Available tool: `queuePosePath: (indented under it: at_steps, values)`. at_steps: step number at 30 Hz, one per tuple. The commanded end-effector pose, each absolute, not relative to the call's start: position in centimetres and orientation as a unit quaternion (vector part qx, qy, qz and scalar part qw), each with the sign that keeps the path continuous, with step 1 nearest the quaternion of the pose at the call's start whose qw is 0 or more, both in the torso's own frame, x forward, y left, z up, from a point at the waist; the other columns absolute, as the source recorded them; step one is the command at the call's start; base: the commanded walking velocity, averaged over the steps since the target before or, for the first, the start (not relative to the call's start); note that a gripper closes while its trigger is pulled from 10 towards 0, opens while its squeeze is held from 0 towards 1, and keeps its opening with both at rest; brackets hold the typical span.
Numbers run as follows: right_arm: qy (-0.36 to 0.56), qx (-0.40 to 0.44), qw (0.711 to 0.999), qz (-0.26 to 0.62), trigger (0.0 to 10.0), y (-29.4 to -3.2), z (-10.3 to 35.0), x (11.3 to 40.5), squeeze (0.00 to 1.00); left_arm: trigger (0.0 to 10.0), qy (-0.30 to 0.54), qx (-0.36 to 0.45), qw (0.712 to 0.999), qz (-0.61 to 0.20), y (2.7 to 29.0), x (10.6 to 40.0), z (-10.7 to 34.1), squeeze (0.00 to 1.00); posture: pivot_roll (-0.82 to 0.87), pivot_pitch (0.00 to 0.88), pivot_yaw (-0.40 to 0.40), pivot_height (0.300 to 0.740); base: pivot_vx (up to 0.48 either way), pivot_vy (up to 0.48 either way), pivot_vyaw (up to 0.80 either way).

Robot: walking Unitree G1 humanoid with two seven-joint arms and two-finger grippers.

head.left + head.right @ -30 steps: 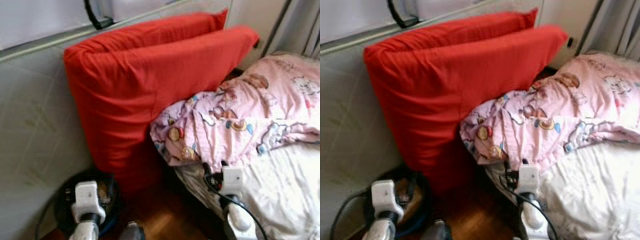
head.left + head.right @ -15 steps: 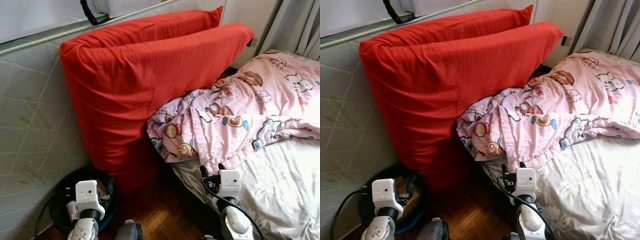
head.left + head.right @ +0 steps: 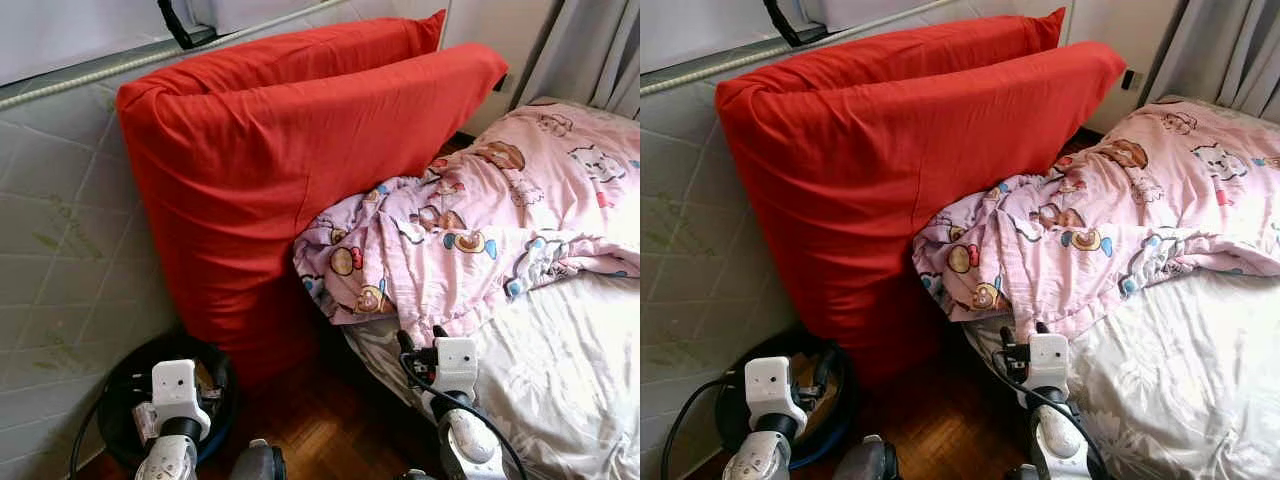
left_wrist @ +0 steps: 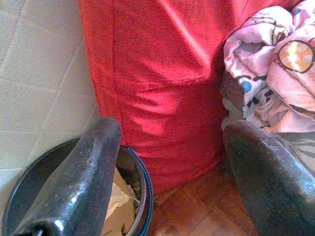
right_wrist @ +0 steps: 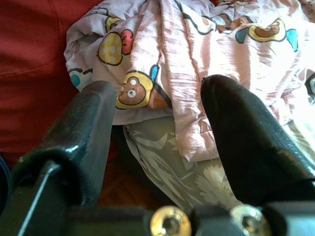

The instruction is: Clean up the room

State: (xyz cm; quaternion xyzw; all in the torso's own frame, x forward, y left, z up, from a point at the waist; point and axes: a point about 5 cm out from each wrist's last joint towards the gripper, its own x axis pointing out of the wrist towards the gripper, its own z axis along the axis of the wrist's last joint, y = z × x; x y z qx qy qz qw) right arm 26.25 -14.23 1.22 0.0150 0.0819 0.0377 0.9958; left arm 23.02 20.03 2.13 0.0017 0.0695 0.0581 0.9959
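The pink quilt [image 3: 470, 235] lies crumpled on the bed [image 3: 570, 370], its corner overhanging just beyond the right hand [image 5: 157, 123], which is spread open and empty. The left hand [image 4: 167, 162], also open, hangs near the dark bin [image 3: 120, 400]. A shallow pinch could drag the sheet too.

You see the big red cloth cushion [image 3: 290, 170] as matt and faintly creased, with the crumpled pink cartoon-print cotton blanket [image 3: 480, 230] at its 4 o'clock looking soft and wrinkled. The pale leaf-patterned bedsheet [image 3: 560, 370] has a slight sheen. At 9 o'clock the quilted off-white mattress [image 3: 60, 260] is stitched. The parquet wood floor [image 3: 330, 440] shines glossy beside the round black plastic bin [image 4: 29, 187] holding brown crumpled paper [image 4: 120, 206].
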Motion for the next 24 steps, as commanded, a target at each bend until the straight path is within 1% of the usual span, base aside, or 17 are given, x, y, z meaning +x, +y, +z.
queuePosePath:
  at_steps: [1,24]
  values:
    - [0.088,0.016,0.995,0.043,10.0,-14.09,0.94,26.09,0.00,10.0,0.070,0.008,0.996,0.055,20.16,22.95,2.25,0.00,-0.04,0.091,0.027,0.630,0.000,0.000,0.00]
    - [0.081,0.025,0.995,0.053,10.0,-13.85,0.97,26.16,0.00,10.0,0.073,0.009,0.996,0.053,20.14,23.01,2.20,0.00,-0.04,0.092,0.028,0.630,0.000,0.000,0.00]
